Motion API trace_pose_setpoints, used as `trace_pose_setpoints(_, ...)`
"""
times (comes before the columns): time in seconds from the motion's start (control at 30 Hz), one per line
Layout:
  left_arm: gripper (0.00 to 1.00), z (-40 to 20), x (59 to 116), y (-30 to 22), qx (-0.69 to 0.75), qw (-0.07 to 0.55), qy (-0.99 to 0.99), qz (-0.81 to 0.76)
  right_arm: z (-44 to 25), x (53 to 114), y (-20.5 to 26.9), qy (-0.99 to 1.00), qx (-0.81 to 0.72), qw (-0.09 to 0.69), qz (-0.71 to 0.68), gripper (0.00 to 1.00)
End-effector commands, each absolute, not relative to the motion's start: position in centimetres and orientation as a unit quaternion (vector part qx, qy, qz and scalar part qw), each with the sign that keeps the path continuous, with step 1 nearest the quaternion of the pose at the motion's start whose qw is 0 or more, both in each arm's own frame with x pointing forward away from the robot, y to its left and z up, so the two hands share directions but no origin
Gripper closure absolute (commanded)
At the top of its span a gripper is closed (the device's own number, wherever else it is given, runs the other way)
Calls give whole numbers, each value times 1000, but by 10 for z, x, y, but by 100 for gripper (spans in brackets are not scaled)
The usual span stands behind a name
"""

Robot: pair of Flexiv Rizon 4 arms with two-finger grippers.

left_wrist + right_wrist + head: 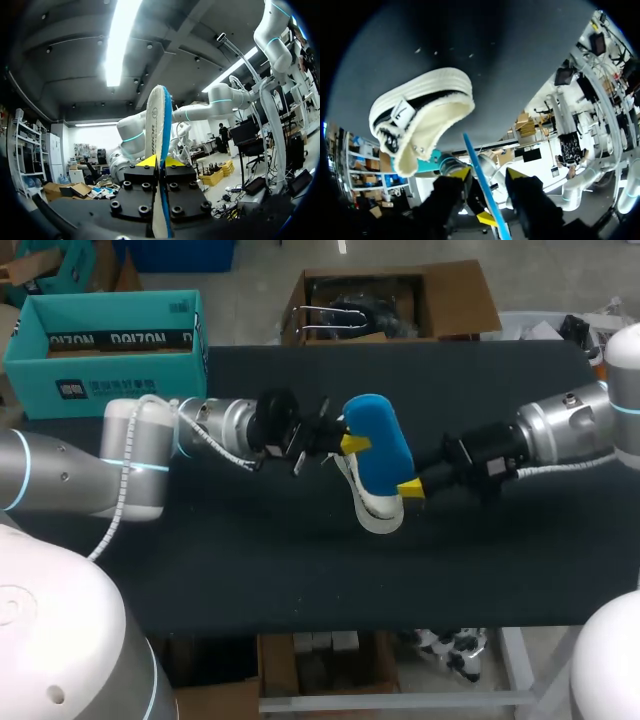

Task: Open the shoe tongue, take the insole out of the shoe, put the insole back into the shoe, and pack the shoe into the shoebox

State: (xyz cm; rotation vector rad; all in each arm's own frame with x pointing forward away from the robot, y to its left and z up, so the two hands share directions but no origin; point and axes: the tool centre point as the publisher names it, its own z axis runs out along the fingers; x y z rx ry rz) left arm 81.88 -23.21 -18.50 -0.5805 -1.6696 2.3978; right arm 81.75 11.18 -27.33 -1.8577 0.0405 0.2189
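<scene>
1. The left tool (160, 161) is pressed together on the insole (159, 115). Both yellow tips touch its flat faces from opposite sides, and the insole stands edge-on between them and rises past the fingertips.
2. The right tool (489, 174) is spread. The thin blue edge of the insole passes between its fingers, close to one and with a clear gap to the other, so it is not pinching the insole.
3. From the head view the insole is bright blue with rounded ends. It is out of the shoe (420, 112) and sits between the two tools near the middle of the dark tabletop (250, 560), its lower end over the shoe.
4. The shoe lies on the tabletop ahead of the right tool. It has a ribbed white sole, a black upper and a cream fleecy lining, and its opening is turned toward that tool.
5. The insole's pale face carries a line of dark print. A white tab with a dark mark sits on the shoe's upper.
6. The teal shoebox (100, 390) stands open at the far left corner, well apart from the shoe. It has a black band with pale lettering inside and a black label on its front wall.
</scene>
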Motion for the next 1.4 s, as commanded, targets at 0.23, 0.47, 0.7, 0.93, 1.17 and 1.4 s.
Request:
trace_pose_setpoints(0.23,100,-196,816,-233,-185,84,-556,806,-275,823,112,17,-789,606,96,78)
trace_pose_setpoints(0.47,100,-196,817,-228,-183,102,-568,796,-275,825,116,0,-783,615,92,100)
trace_pose_setpoints(0.7,0,-182,825,-204,-227,145,-580,769,-272,818,116,-38,-779,618,97,100)
trace_pose_setpoints(0.93,0,-181,823,-180,-273,232,-616,702,-266,804,115,-66,-784,612,86,100)
trace_pose_setpoints(1.17,0,-184,824,-166,-295,264,-663,635,-258,795,114,-87,-781,615,69,100)
trace_pose_setpoints(1.4,0,-186,833,-160,-290,236,-707,600,-252,784,115,-114,-770,624,66,100)
